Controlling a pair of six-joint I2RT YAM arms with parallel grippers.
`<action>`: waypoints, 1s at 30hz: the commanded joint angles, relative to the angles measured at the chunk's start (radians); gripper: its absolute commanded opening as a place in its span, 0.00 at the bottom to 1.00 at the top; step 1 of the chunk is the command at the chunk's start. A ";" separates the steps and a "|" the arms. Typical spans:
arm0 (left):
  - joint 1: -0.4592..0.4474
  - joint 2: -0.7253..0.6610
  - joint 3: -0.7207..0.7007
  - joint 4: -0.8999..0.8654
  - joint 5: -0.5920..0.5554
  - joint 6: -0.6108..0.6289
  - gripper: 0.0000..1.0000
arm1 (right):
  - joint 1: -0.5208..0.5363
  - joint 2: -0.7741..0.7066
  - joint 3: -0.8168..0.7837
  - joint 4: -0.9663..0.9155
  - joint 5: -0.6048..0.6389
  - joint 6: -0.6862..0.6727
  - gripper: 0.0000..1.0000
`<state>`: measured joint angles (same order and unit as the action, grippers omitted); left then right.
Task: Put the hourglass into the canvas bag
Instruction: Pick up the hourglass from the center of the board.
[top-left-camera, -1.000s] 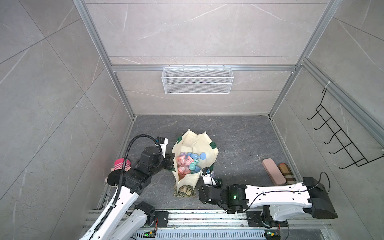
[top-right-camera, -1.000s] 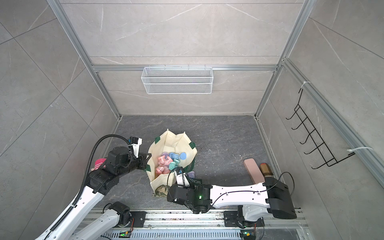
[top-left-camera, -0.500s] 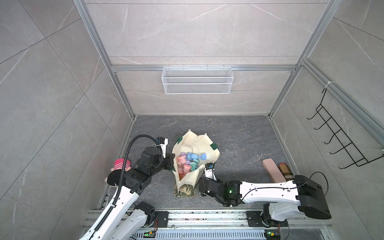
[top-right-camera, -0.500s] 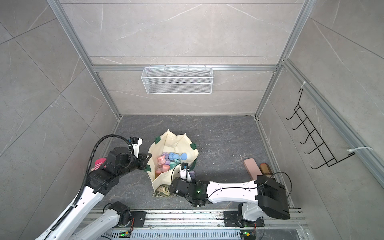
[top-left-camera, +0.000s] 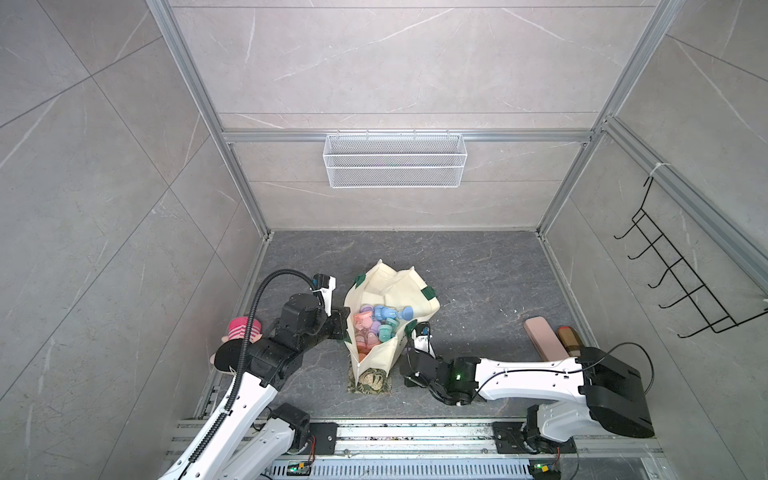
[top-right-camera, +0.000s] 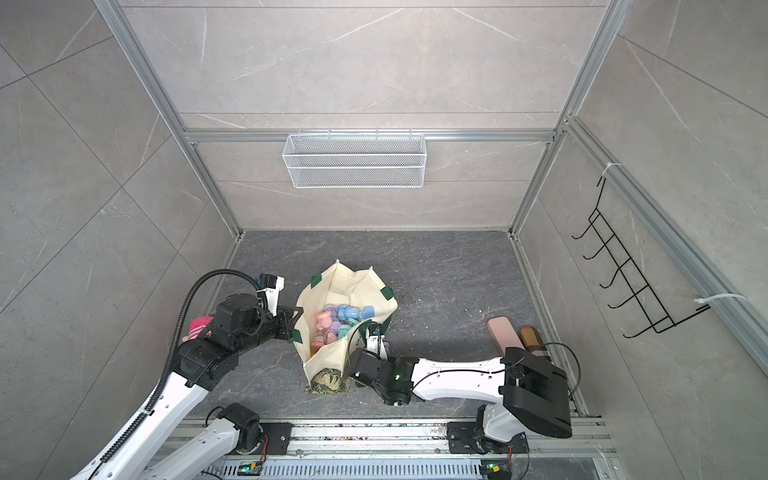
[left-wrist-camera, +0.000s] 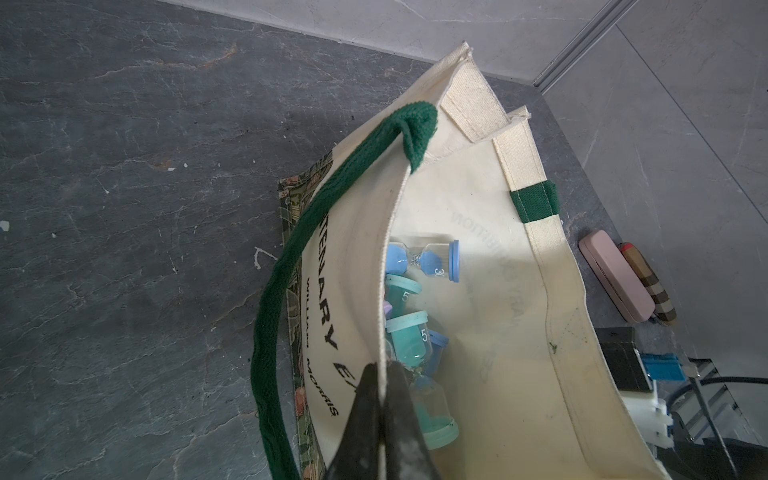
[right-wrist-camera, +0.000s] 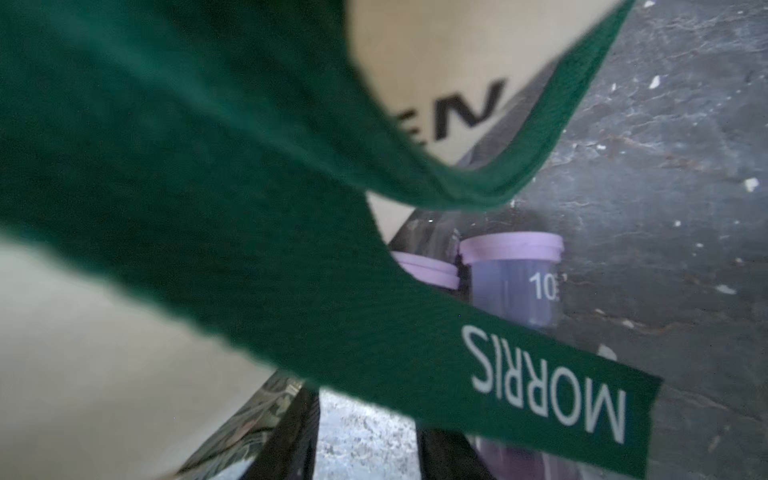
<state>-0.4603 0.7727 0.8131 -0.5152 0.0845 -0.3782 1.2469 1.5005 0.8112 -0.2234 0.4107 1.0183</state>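
Right wrist view: lilac-capped plastic hourglass (right-wrist-camera: 513, 282) lies lengthwise ahead of narrowly parted right gripper (right-wrist-camera: 365, 415), beside cream canvas bag (right-wrist-camera: 415, 50)

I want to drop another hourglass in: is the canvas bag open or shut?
Open. In both top views the canvas bag gapes upward with coloured hourglasses visible inside; jaws of the left gripper pinch its rim.
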 joint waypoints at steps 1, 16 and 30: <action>0.001 -0.031 0.018 0.087 0.009 0.007 0.00 | -0.032 0.040 0.012 -0.015 -0.012 0.008 0.44; 0.001 -0.049 0.014 0.090 -0.003 0.008 0.00 | -0.119 0.125 0.046 0.123 -0.058 -0.078 0.51; 0.000 -0.050 0.013 0.090 0.003 0.008 0.00 | -0.153 0.216 0.106 0.025 -0.003 -0.016 0.58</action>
<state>-0.4603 0.7528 0.8074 -0.5186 0.0807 -0.3782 1.1114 1.6894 0.8948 -0.1616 0.3759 0.9771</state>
